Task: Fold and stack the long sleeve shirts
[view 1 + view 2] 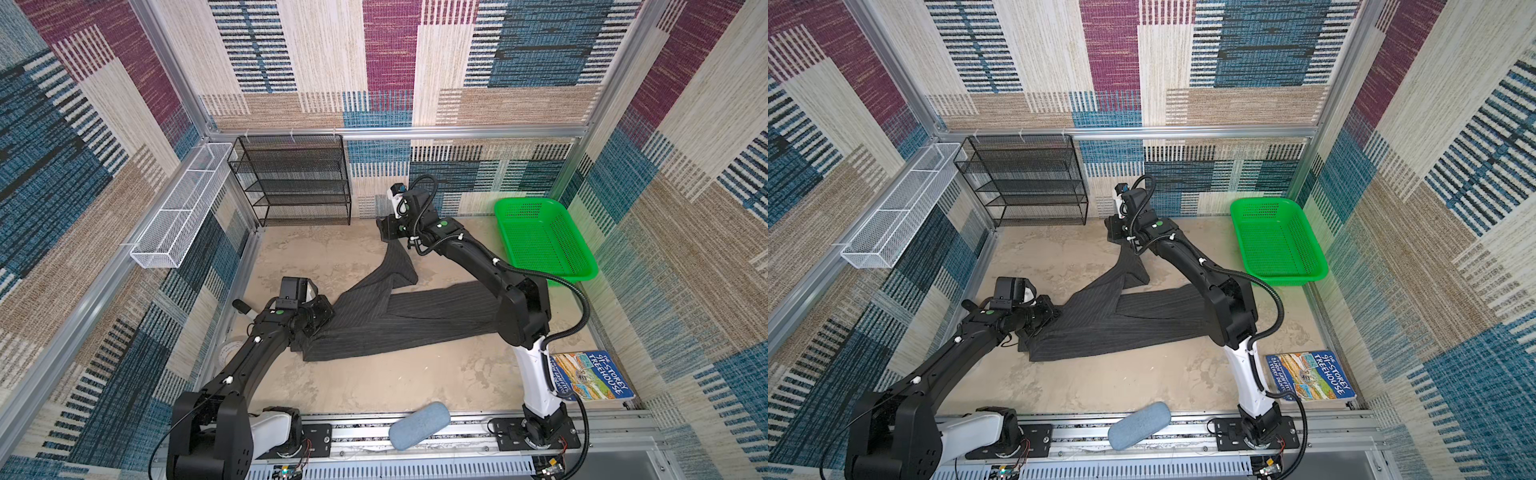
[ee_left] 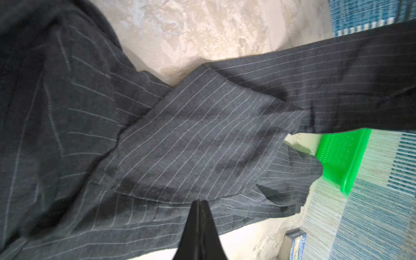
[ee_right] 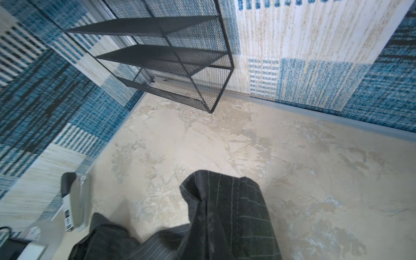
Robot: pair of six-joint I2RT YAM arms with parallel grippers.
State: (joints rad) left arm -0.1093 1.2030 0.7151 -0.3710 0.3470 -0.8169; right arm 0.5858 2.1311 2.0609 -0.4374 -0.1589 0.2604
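Note:
One long sleeve shirt (image 1: 415, 324) (image 1: 1142, 320) of dark charcoal cloth with thin pale pinstripes lies spread across the middle of the table in both top views. My left gripper (image 1: 330, 322) (image 1: 1054, 311) is at its left end. In the left wrist view the jaws (image 2: 199, 201) are shut, pinching a hem of the shirt (image 2: 202, 135). My right gripper (image 1: 392, 241) (image 1: 1121, 241) is near the back wall, shut on a sleeve that stretches from the body toward it. In the right wrist view the sleeve cuff (image 3: 236, 202) drapes over the shut gripper (image 3: 203, 200).
A green plastic basket (image 1: 544, 245) stands at the back right. A black mesh shelf (image 1: 291, 183) stands against the back wall, and a white wire tray (image 1: 183, 208) hangs on the left wall. A book (image 1: 590, 376) lies at the front right, a blue-grey case (image 1: 419, 424) on the front rail.

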